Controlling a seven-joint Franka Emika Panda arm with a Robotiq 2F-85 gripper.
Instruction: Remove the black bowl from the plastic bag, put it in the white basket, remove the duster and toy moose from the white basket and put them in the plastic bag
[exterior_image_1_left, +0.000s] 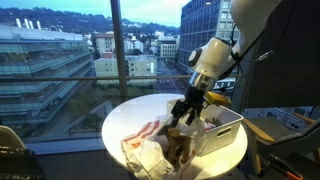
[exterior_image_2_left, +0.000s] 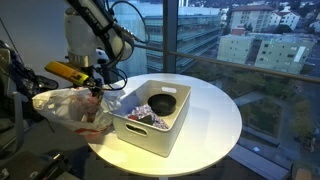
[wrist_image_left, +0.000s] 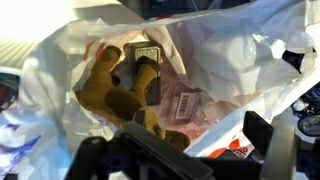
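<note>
My gripper (wrist_image_left: 195, 138) hangs open over the mouth of the plastic bag (wrist_image_left: 225, 45), with nothing between its fingers. Inside the bag lies the brown toy moose (wrist_image_left: 112, 92), apart from the fingers. In both exterior views the gripper (exterior_image_1_left: 184, 108) (exterior_image_2_left: 97, 88) is just above the crumpled bag (exterior_image_1_left: 148, 148) (exterior_image_2_left: 62, 106), where a bit of the moose (exterior_image_1_left: 178, 142) shows. The white basket (exterior_image_2_left: 158, 138) (exterior_image_1_left: 226, 128) stands beside the bag. The black bowl (exterior_image_2_left: 163, 102) sits in the basket, next to a mottled thing (exterior_image_2_left: 140, 120) that looks like the duster.
Bag and basket rest on a round white table (exterior_image_2_left: 215, 120) (exterior_image_1_left: 125, 122) beside tall windows. The bag hangs partly over the table's edge. A yellow tool (exterior_image_2_left: 68, 72) is fixed to my wrist. The arm (exterior_image_1_left: 212, 58) leans in from behind the basket.
</note>
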